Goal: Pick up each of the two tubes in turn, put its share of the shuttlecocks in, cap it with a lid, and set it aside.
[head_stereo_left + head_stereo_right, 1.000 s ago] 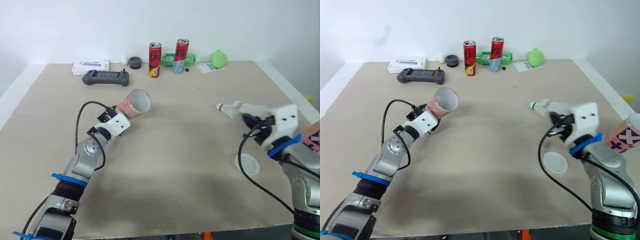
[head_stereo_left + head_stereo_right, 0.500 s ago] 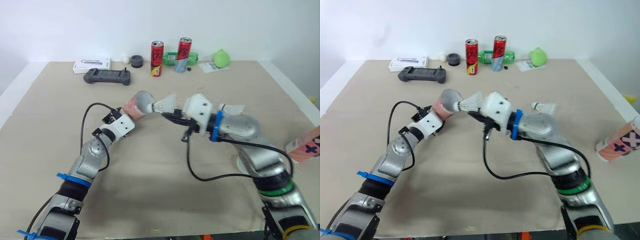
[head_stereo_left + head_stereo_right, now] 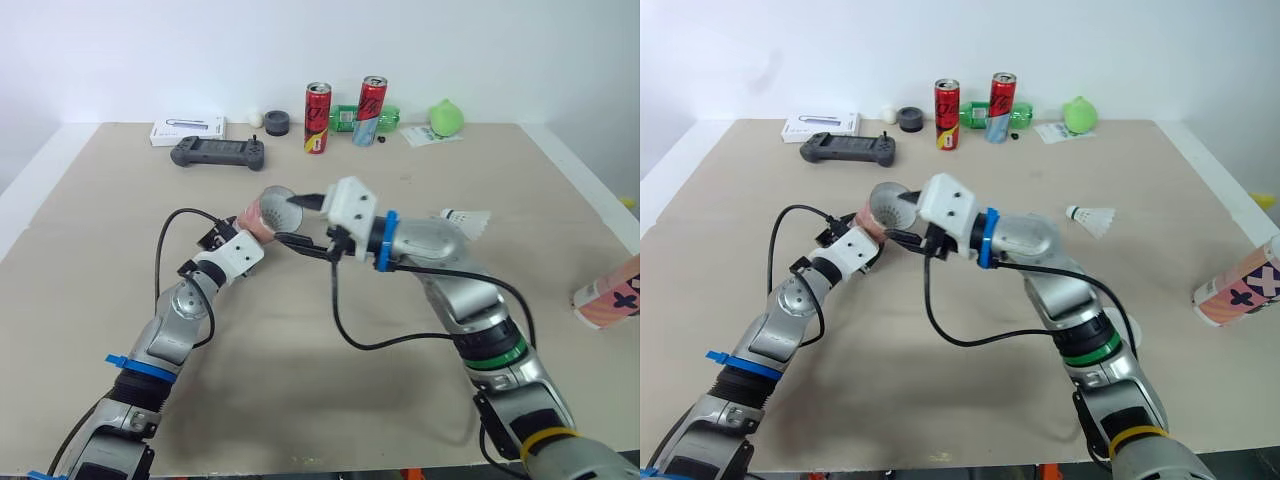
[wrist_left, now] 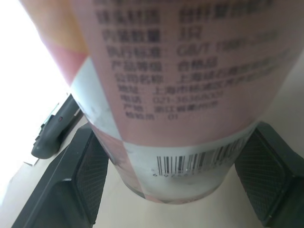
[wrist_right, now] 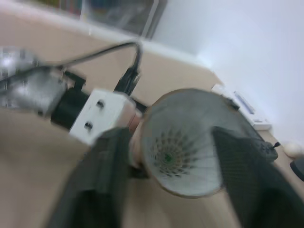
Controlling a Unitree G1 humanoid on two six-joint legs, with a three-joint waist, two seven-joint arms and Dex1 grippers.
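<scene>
One-handed, clenches pink tube (image 3: 268, 208) by its base in left pincer (image 3: 243, 225); holds right pincer (image 3: 298, 220) released, fingers (image 5: 240, 178) flanking tube's open mouth, shuttlecock (image 5: 167, 156) nested inside.

Blocked dead ahead of R gripper (image 3: 295, 222) by tube (image 4: 180, 95) mouth, shuttlecock (image 5: 168, 154) inside; free below, over table (image 3: 330, 400).
</scene>
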